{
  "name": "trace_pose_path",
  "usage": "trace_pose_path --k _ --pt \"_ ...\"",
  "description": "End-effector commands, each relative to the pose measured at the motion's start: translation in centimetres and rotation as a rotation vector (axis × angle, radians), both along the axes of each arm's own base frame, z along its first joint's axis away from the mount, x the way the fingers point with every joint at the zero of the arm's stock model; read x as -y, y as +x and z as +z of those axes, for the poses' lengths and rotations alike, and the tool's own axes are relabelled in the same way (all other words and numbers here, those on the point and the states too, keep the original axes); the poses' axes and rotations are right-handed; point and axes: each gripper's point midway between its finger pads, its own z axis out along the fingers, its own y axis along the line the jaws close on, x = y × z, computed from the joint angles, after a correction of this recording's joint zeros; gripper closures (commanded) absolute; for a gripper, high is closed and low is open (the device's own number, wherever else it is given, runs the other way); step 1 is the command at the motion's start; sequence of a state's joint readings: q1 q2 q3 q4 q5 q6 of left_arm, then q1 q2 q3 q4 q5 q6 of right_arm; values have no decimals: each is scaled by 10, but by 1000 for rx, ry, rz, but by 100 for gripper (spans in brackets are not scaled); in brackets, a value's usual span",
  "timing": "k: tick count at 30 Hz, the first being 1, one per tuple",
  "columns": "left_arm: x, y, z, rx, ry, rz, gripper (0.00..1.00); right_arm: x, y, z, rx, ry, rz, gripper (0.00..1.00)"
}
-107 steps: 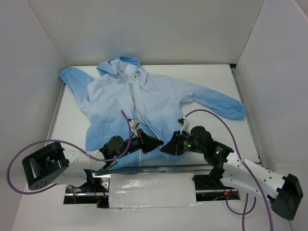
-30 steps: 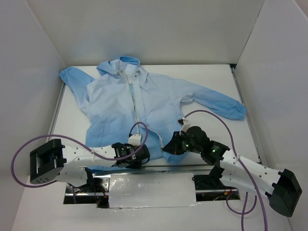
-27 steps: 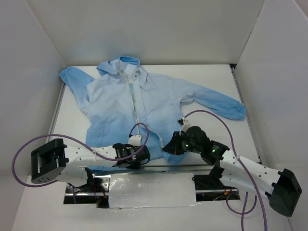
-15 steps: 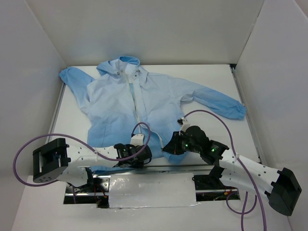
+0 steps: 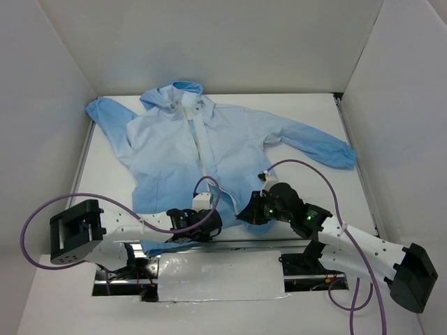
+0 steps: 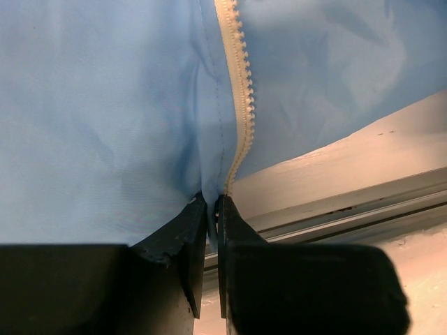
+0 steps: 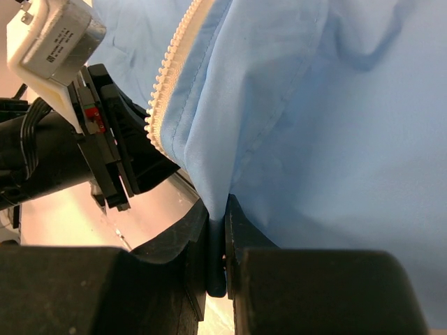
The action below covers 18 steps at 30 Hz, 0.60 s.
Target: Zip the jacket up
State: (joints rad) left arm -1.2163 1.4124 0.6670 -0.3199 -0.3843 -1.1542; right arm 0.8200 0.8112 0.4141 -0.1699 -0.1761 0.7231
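The light-blue hooded jacket lies flat on the table, hood at the back, sleeves spread, its white zipper running down the front. At the hem my left gripper is shut on the jacket's edge just beside the zipper's lower end; a thin fold of blue cloth sits between its jaws. My right gripper is shut on a fold of the jacket's hem on the other side of the zipper. The two grippers stand close together. In the right wrist view the left gripper shows at the left.
White walls enclose the table on three sides. A metal rail and a foil-covered plate run along the near edge, right below the hem. Purple cables loop over both arms.
My left gripper has moved left and down to the hem and closed from open onto the jacket's edge by the zipper. The right gripper has kept its hold and place.
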Motion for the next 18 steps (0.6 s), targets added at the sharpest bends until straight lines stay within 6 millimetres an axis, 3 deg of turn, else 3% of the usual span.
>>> trace_pose_path --k 1,5,11,12,13,16,18 --pt "-27 -11 -17 -31 80 -12 100 -5 9 20 52 31 -8 100" --pt "-16 2 14 65 -29 -13 100 -10 7 21 53 58 21 100" --pt "11 21 84 256 -334 -34 100 -22 2 23 33 111 68 100" --pt "13 23 89 273 -361 -38 100 -23 2 23 27 115 69 100" --pt "12 22 88 284 -374 -45 98 -25 3 24 29 122 71 100" --pt "19 24 102 322 -460 -63 71 -26 1 22 18 125 74 100" --pt "21 22 103 326 -479 -73 73 -25 2 22 17 126 68 100"
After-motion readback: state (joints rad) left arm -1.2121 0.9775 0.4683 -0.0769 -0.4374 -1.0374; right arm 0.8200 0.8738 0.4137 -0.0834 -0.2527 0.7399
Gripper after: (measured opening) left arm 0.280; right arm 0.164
